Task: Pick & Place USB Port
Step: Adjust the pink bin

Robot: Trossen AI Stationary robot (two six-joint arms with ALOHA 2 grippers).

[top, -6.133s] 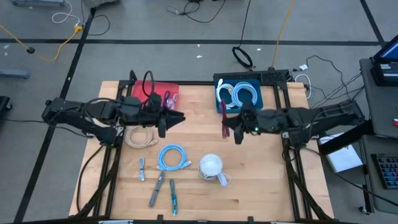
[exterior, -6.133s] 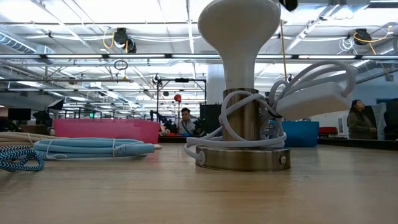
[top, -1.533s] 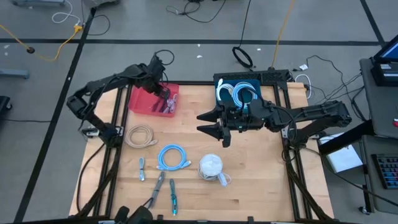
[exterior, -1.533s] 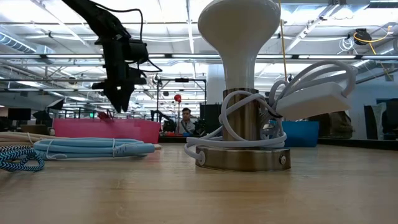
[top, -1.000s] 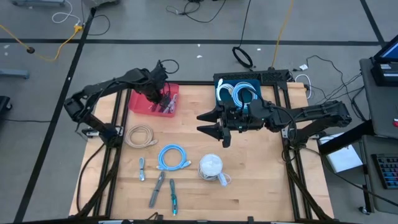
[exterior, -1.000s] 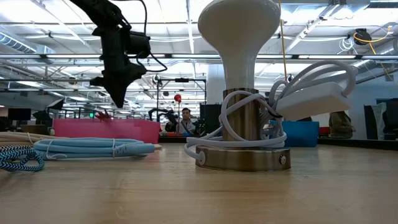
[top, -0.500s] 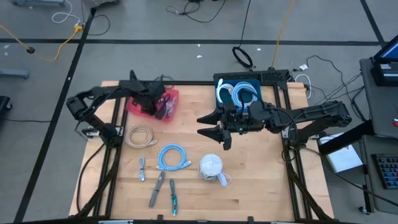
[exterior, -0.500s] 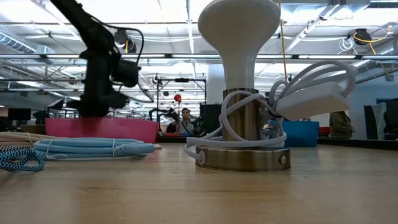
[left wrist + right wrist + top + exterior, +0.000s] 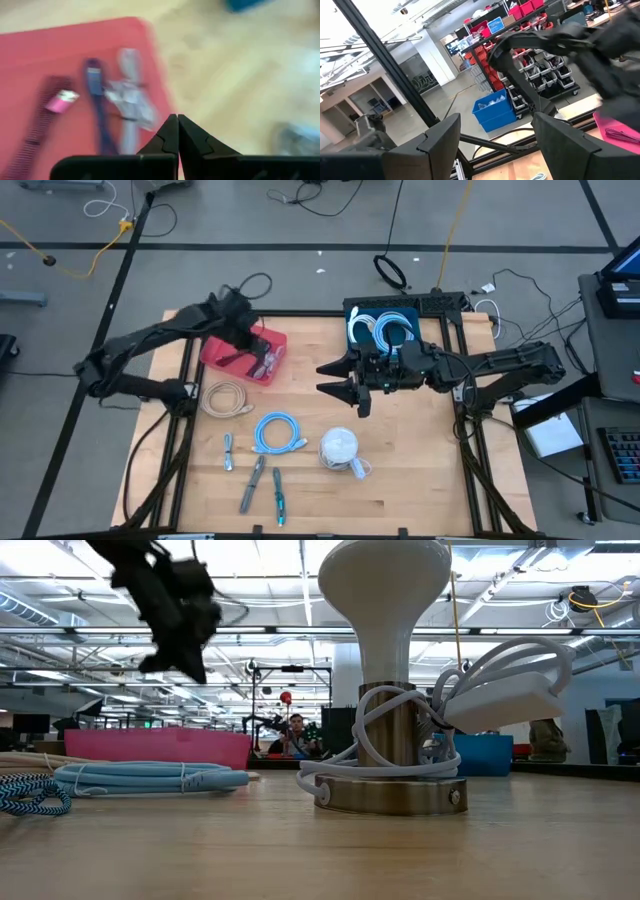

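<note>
Item: red tray (image 9: 222, 352), your landmark, sitting at the far left part of the wooden counter (image 9: 420, 440).

Contents: you had three USB cables lying in the tray — a pink-tipped dark one (image 9: 47, 117), a blue one (image 9: 97, 110) and a grey bundled one (image 9: 131, 102), the first left of the tray's middle, the other two in its right half.

Left gripper (image 9: 248, 330): you held it above the tray's far right corner, fingers (image 9: 168, 135) pressed together with nothing between them. In the low view it (image 9: 185, 640) hung high over the tray (image 9: 170, 748).

Right gripper (image 9: 340, 383): you kept it well to the right of the tray, over the counter's middle, fingers (image 9: 442, 137) spread wide and empty.

Other stock, placed from the tray: blue bin (image 9: 385, 330) with white coiled cables, far to the right; beige coiled cable (image 9: 226, 398), just in front; light-blue coiled cable (image 9: 277, 433), farther in front and to the right; white lamp (image 9: 341, 448) with its cord wrapped round, beyond that; small bundled cables (image 9: 258, 480) near the counter's front edge.
</note>
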